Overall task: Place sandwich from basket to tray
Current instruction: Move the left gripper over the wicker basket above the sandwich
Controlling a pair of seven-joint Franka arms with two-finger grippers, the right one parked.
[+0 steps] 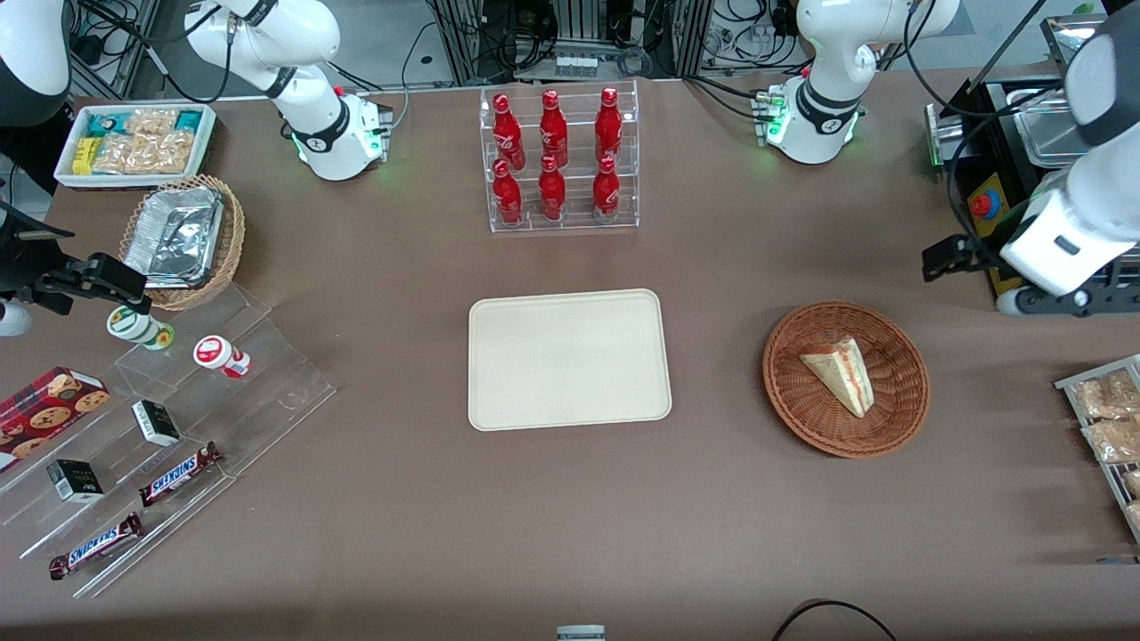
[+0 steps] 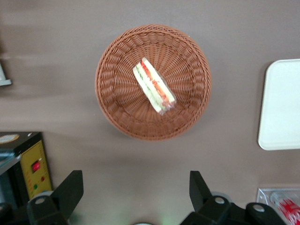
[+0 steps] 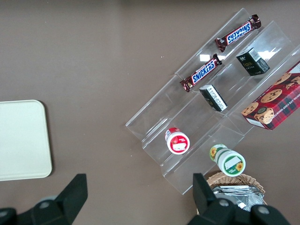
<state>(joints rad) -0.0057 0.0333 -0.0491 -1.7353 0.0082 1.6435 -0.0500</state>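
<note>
The sandwich (image 1: 838, 372) is lying on its side in the basket (image 1: 901, 414), roughly at its middle, with the red and green filling edge showing through the clear wrap in the left wrist view (image 2: 153, 85). The basket (image 2: 110, 84) is sitting on the brown table (image 1: 570, 516), well apart from the tray (image 1: 568, 359), which is lying bare toward the parked arm's end of the table from the basket. From the basket, the rack of red bottles (image 1: 558, 158) is standing farther from the front camera and past the tray.

The gripper (image 2: 136, 192) is hanging high above the table, looking straight down, off the basket's rim and touching nothing. Its two fingers (image 2: 70, 187) are standing wide apart and holding nothing.

By my reading the task is sitting at its first step: the reach toward the sandwich, with no grasp made yet. The next move is calling for the gripper to centre over the wedge, turn so the fingers straddle its narrow thickness, not its long slope, and then descend into the shallow bowl. The slippery wrap and soft bread are asking for a gentle close.
</note>
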